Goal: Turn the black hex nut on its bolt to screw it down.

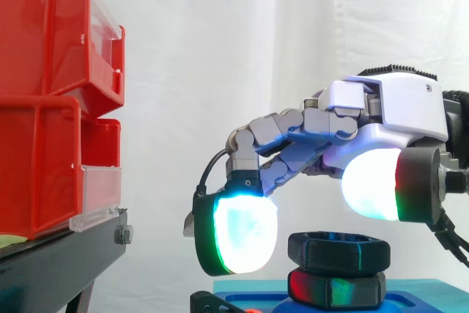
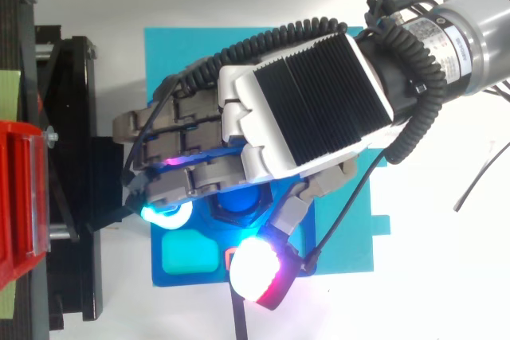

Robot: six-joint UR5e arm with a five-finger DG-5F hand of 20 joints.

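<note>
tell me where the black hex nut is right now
In the side view the black hex nut sits low and right of centre, above a second dark hex piece on the blue base, just under the hand.

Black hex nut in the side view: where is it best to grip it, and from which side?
Grip the black hex nut on two opposite flat side faces, coming down from above. It lies level with its flats upright and free, while a second hex piece sits beneath, so a low approach looks blocked. The hand hangs above it, open.
</note>
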